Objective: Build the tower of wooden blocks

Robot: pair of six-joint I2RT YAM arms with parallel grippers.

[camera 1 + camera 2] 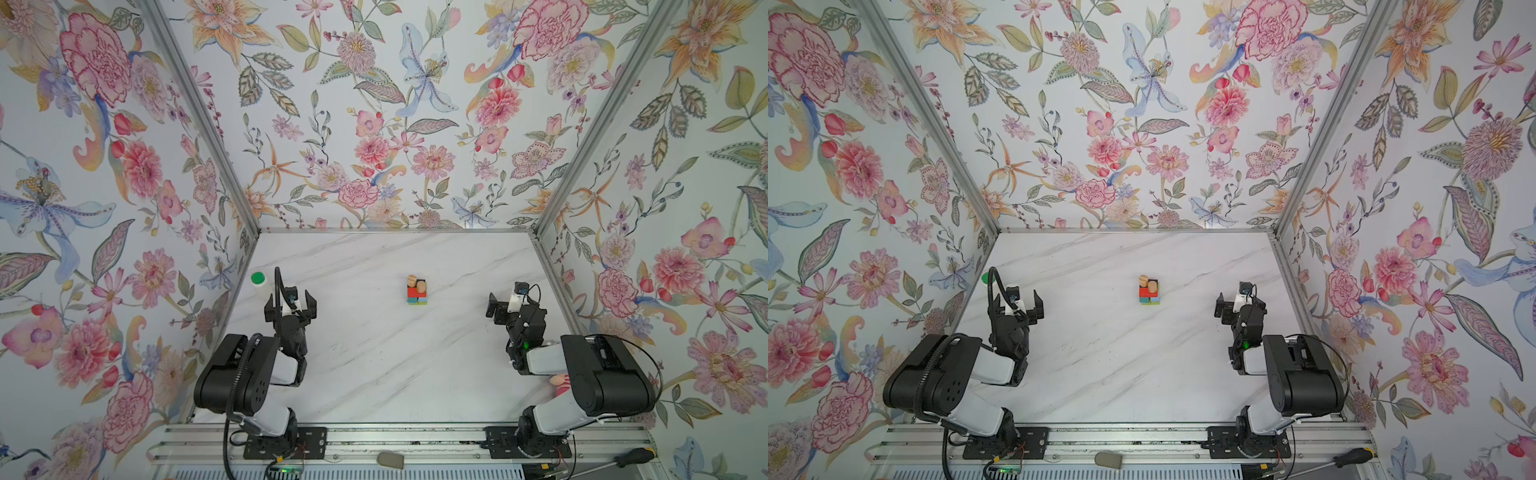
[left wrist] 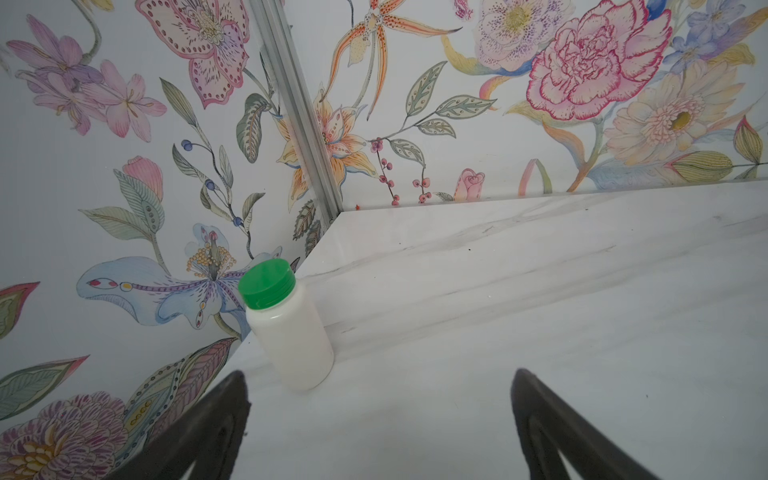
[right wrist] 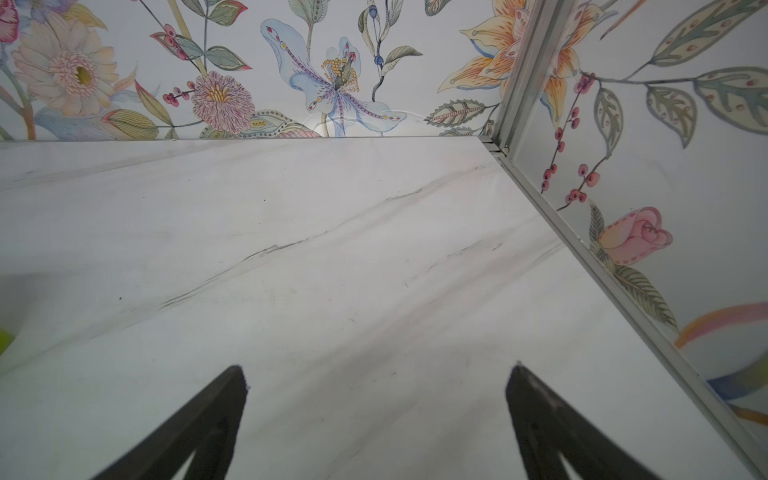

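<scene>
So, the wood block tower (image 1: 417, 291) stands about mid-counter, a compact little stack. From above I can make out lime-green (image 1: 412, 302) and bluish cubes at the bottom, a red oblong (image 1: 413, 292) over them, something dark above that, and two tan rounded pieces (image 1: 421, 286) sitting on top, right beside each other. I can't spot a single loose block anywhere on the marble counter (image 1: 374, 374), so my read is that the stacking part is basically done and this is the hands-off bit at the end. The left pincer (image 2: 376, 374) sits well off to the left of the tower, jaws spread wide with nothing between them, pointed at the green-capped white bottle (image 2: 286, 332) standing by the side wall. The right pincer (image 3: 376, 370) is equally far away on the other side, also wide apart and empty, looking at bare counter and the corner. A pink plush doll (image 1: 559, 384) peeks out from behind the right arm, nowhere near the action. If anything is left to do, I'd guess it's just keeping both arms clear. Those rounded tan bits look like the wobbly part, so any reach back in would want to be slow and come straight down from above, not from the side.
</scene>
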